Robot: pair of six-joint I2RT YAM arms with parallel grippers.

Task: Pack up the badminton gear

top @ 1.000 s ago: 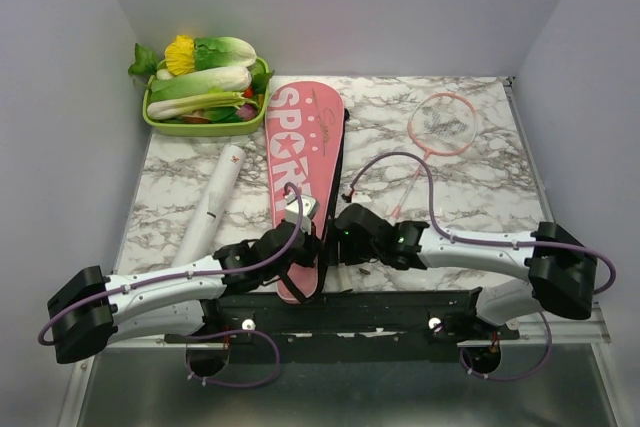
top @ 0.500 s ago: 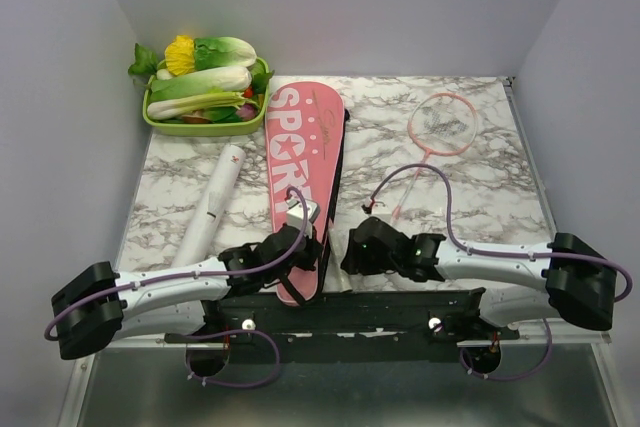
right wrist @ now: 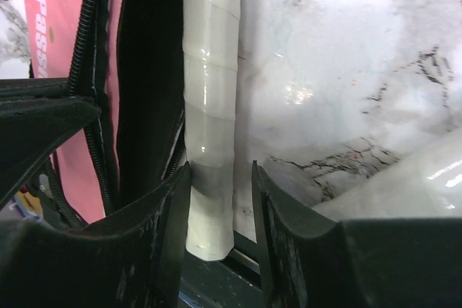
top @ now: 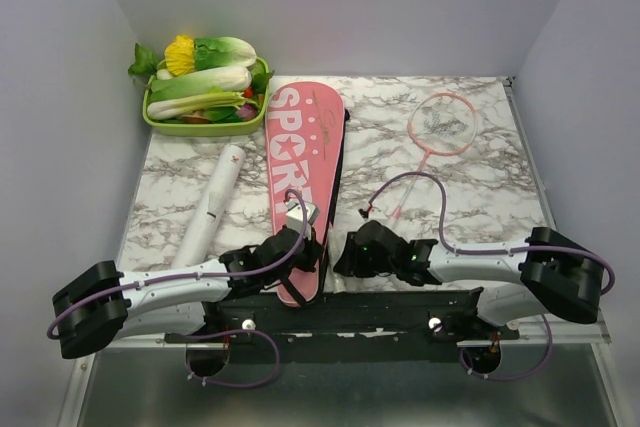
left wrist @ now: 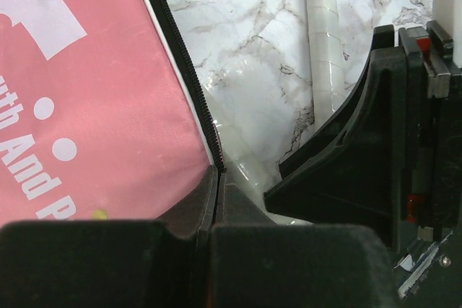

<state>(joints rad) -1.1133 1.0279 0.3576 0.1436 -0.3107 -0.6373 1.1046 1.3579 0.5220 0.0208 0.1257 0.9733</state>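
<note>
Nearest the bases, 2 grippers meet at the near end of 1 pink cover [top: 305, 147]. The left arm reaches in low from the left. The left gripper [left wrist: 217, 175] has its jaws pressed together on the cover's zipper edge. The right arm lies low across from the right, wrist turned toward the cover. The right gripper [right wrist: 220, 172] has its jaws partly apart astride 1 white-taped racket handle [right wrist: 209, 91]. One finger touches the handle; a gap shows at the other. This handle lies along the cover's open black side, and its racket head is hidden.

Farther out on the marble table [top: 480, 197], 1 white tube [top: 212, 202] lies left of the cover. 1 pink racket [top: 440, 125] lies well apart to the right. At the far left corner sits 1 green tray [top: 152, 117] of vegetables.
</note>
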